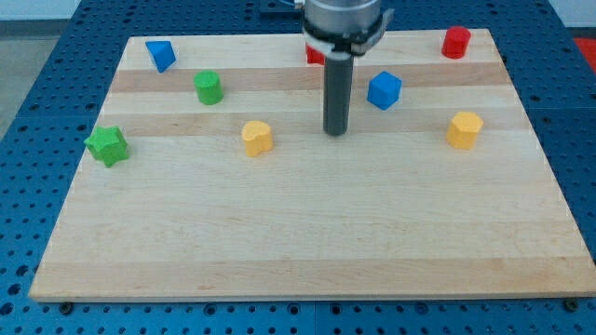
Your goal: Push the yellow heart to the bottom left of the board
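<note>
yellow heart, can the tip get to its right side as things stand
Probably yes. My tip sits on the board to the right of the yellow heart, apart from it, and nothing lies between them. The green cylinder and blue cube sit higher in the view, off that line.

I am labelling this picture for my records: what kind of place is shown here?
Probably a robotics lab bench. A wooden board lies on a blue base with a grid of holes, small coloured blocks such as a yellow heart are spread on it, and my tip touches none.
</note>
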You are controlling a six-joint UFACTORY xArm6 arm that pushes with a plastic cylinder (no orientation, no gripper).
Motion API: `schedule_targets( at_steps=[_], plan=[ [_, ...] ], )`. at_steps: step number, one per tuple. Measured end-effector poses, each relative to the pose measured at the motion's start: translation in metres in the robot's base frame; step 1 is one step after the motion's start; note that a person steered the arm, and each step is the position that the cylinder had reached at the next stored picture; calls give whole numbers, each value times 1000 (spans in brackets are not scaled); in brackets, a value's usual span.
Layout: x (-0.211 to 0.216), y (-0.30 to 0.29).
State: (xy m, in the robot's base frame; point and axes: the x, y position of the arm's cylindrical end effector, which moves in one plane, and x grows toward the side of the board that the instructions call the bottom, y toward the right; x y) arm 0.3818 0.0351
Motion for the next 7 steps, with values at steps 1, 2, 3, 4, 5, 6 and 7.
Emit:
schedule_targets(
  at_steps=[1,2,3,4,5,6,7],
  plan=[
    [-15,-52],
    [32,-101],
    [82,-155],
    [99,-172],
    [84,-162],
    [90,-186],
    [124,-230]
  ],
)
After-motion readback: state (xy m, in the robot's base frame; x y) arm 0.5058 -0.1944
